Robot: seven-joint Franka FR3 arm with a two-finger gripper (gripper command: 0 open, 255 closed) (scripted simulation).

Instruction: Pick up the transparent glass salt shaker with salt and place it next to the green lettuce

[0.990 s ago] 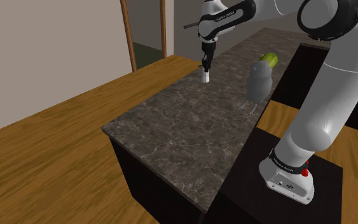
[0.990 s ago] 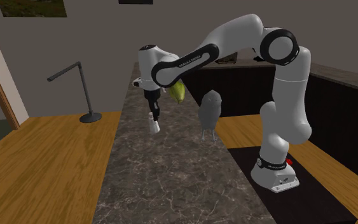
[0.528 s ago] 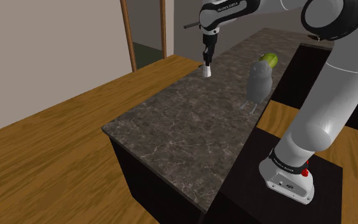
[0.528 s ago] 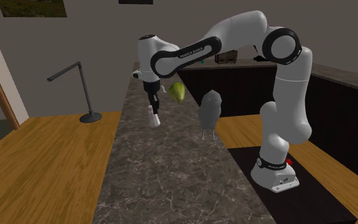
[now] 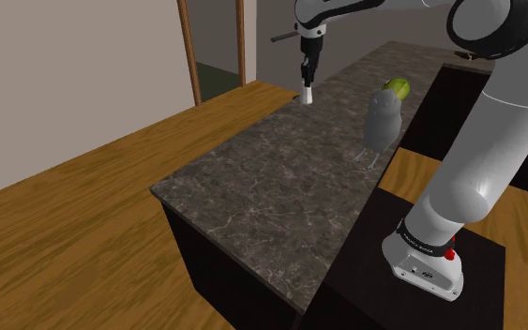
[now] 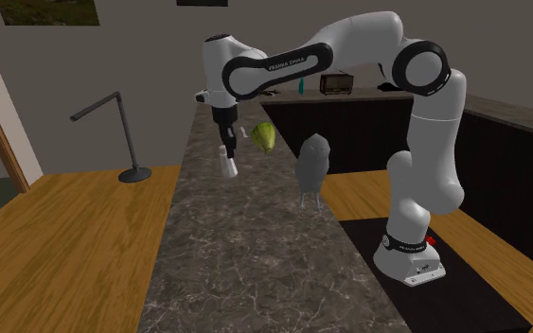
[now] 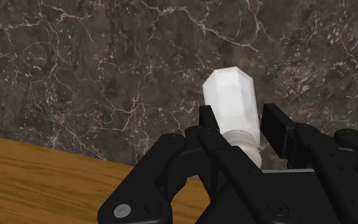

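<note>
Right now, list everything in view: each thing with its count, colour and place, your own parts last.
salt shaker: one, white, clasped between the gripper's fingers over the counter
lettuce: one, green, on the counter, beyond the bird figure in the shoulder view
bird figure: one, grey, upright on the counter near the edge on the stand's side
counter: one, dark veined stone, long
lamp: one, dark grey, on the floor at the second exterior view's left
floor: brown wood, around the counter
arm: one, white with dark joints, reaching over the counter
gripper: one, black, shut on the salt shaker
stand: one, black, beside the counter
</note>
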